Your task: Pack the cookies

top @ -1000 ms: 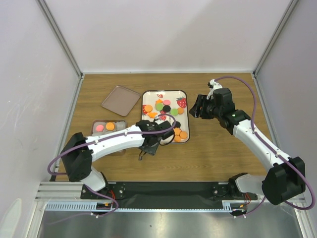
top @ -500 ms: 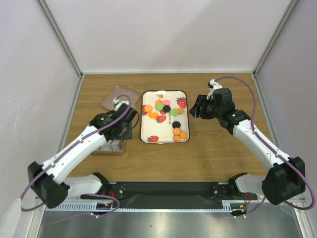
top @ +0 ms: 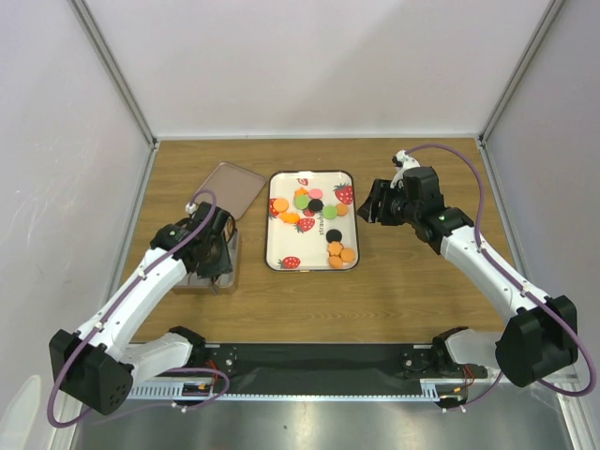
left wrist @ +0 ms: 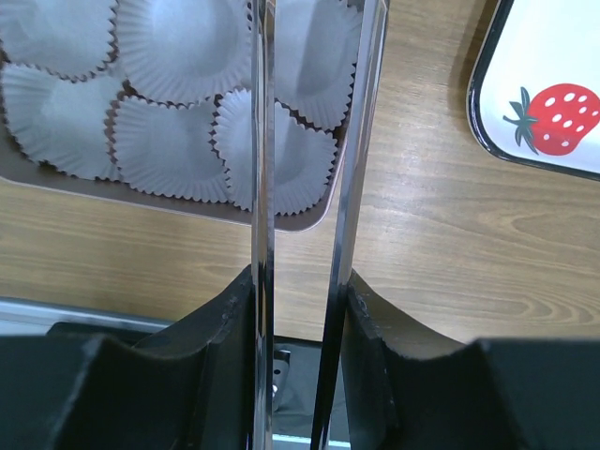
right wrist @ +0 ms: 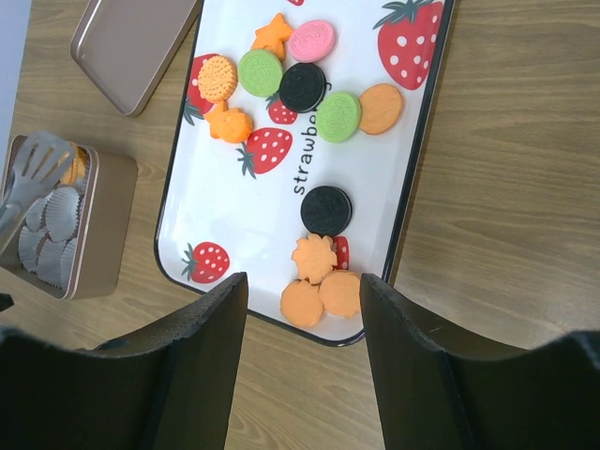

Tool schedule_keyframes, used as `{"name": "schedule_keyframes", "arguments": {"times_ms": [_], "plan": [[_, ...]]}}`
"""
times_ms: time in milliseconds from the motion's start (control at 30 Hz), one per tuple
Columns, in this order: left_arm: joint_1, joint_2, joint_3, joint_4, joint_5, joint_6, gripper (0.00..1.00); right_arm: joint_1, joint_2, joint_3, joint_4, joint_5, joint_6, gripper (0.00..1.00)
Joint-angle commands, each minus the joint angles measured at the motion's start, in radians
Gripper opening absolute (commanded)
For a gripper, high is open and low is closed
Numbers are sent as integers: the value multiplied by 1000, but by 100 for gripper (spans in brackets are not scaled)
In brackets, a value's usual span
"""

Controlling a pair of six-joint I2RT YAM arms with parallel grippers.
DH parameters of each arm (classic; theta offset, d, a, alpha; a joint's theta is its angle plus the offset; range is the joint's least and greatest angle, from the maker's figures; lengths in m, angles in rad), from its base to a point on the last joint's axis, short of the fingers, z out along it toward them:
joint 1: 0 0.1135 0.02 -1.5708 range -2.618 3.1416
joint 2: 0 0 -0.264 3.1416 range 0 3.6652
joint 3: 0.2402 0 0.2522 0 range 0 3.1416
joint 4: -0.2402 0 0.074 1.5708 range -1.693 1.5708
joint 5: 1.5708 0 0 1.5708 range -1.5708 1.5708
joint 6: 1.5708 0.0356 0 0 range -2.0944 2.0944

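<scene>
— Metal tongs [left wrist: 265, 141]: why are they where they are?

— Left jaws are clamped on the tongs' two blades, pressing them close w/ a narrow gap btwn. Left arm [top: 150, 281] hangs them over a brown box [right wrist: 105, 234] left of the tray, tips above white paper cups [left wrist: 178, 56]. It reads as a drop-off pose, one cup per cookie. An orange disc [right wrist: 74, 163] sits right by the tong tips in the right wrist view. Can't tell if it's pinched or already lying in a cup.

— And the other cookies?

— Cookies [right wrist: 325, 210] lie loose on a white strawberry-print tray [right wrist: 234, 216] mid-table [right wrist: 487, 234]: orange, green, black, one pink. The far cluster is touching, one black disc sits alone in the middle, and three orange ones bunch at the near edge. Most of the packing looks undone.

— Right side?

— Right jaws are spread wide, holding nothing. Right arm [top: 478, 253] hovers by the tray's right edge, prob. held clear so the tongs have room. Box lid [right wrist: 131, 42] lies flat beyond the box, apart from it, leaving the box open for loading.
</scene>
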Motion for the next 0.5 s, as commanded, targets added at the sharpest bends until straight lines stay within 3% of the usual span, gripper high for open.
{"name": "schedule_keyframes", "arguments": {"times_ms": [0,467], "plan": [[27,-30,-22,65,61,13,36,0,3,7,18,-11,-12,57],[52,-24,-46,88,71,10,37,0,1,6,19,-10,-13,57]]}}
